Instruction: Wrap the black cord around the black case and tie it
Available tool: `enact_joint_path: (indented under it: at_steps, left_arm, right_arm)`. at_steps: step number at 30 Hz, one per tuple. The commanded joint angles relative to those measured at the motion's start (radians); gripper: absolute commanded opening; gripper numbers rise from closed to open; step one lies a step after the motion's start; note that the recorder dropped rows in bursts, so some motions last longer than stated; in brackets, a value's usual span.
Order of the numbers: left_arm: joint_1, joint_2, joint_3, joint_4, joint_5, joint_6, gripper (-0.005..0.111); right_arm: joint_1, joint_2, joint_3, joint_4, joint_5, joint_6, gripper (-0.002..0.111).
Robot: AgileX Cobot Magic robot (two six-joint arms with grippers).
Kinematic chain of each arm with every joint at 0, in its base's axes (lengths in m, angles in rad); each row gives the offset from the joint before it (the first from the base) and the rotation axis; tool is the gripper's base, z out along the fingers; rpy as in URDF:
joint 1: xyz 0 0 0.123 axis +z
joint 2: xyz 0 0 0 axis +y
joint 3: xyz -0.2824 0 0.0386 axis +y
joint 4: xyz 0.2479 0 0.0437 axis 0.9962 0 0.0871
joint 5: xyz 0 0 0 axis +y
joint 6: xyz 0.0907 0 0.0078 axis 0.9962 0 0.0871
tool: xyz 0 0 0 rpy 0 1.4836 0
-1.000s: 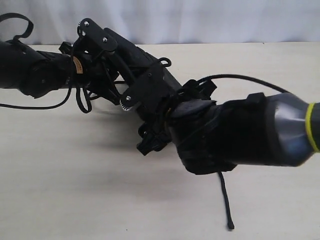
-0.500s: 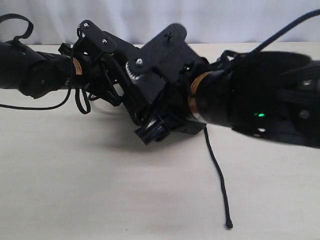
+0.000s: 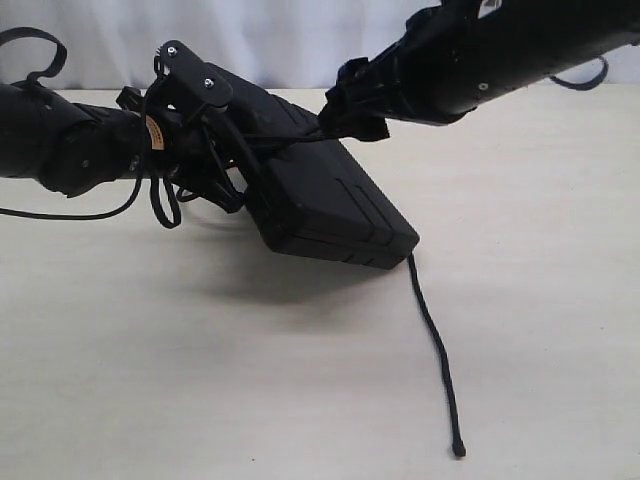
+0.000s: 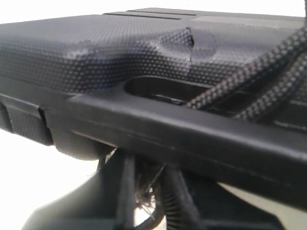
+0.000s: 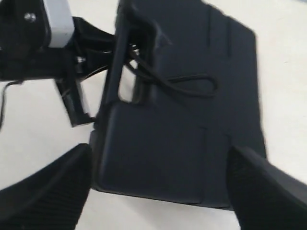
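The black case (image 3: 330, 200) hangs tilted above the table, with my left gripper (image 3: 215, 140) shut on its handle edge. In the left wrist view the case (image 4: 120, 52) fills the frame, and strands of the black cord (image 4: 240, 86) run through the handle slot; a frayed bit shows below the handle bar. My right gripper (image 3: 345, 110) hovers open just above the case's far edge, holding nothing. From its wrist view the case (image 5: 192, 143) lies between the spread fingers (image 5: 53, 187), with a cord loop (image 5: 192, 88) on its top face. The cord's tail (image 3: 435, 340) trails onto the table.
A pale table (image 3: 150, 380) lies under everything, with a white backdrop (image 3: 300, 40) behind it. Thin smooth arm cables (image 3: 60, 212) hang around the left arm. The cord's tipped end (image 3: 459, 451) rests near the table's front edge.
My right arm has lifted away from in front of the case, up and to the back right. The case is now uncovered. The left gripper and the cord's tail have stayed put.
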Motion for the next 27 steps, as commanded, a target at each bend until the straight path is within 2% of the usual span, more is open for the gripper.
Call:
enact_joint_path:
  at_steps: [1,7,20,22,27]
  left_arm:
    - [-0.004,-0.003,-0.004,-0.006,-0.024,-0.009,0.0]
    - [-0.004,-0.003,-0.004,-0.006,-0.018,-0.009,0.0]
    - [-0.004,-0.003,-0.004,-0.006,-0.012,-0.009,0.0]
    - [-0.004,-0.003,-0.004,-0.006,-0.012,-0.009,0.0]
    - [-0.004,-0.003,-0.004,-0.006,-0.012,-0.009,0.0]
  right_arm:
    - [-0.085,0.089,-0.062,0.317,0.039,-0.186,0.066]
    - [-0.098,0.207,-0.068,0.351,-0.09,-0.054,0.065]
    - [-0.108,0.347,-0.068,0.604,-0.149,-0.063,0.064]
    - [-0.109,0.357,-0.068,0.649,-0.164,-0.067,0.06]
    - [-0.109,0.371,-0.068,0.709,-0.219,-0.062,0.035]
